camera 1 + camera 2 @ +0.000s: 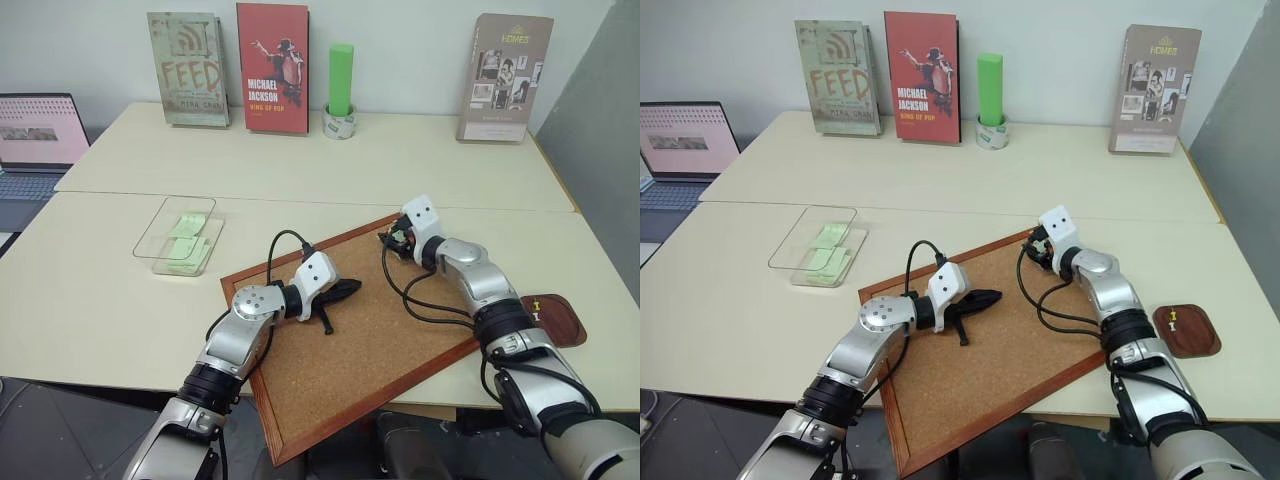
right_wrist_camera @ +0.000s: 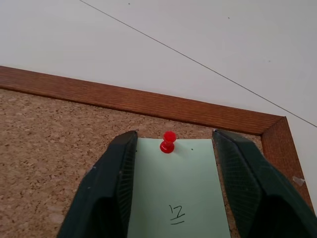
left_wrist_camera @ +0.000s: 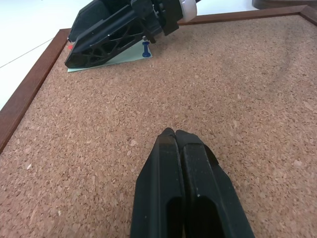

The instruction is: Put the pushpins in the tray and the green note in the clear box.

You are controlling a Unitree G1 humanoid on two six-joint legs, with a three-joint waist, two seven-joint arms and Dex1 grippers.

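Cork underfoot, a red pin between the right fingers

Cork of the corkboard (image 1: 380, 330) lies under the left gripper (image 3: 174, 133), fingers pressed together. The right gripper (image 2: 173, 141), fingers apart, straddles the green note (image 2: 176, 198) pinned by a red pushpin (image 2: 168, 141); a blue one (image 3: 145, 48) seems beside it. Tray (image 1: 1190, 330) at right; clear box (image 1: 180, 235) at left.

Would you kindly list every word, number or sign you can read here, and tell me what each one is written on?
"FEED" on the grey-green book; its smaller lines are too small to read.
"MICHAEL JACKSON KING OF POP" on the red book.
"HOMES" on the brown book; the rest is too small.
"12", underlined, handwritten on the green note held by a red pushpin.
The laptop screen is too blurred to read.
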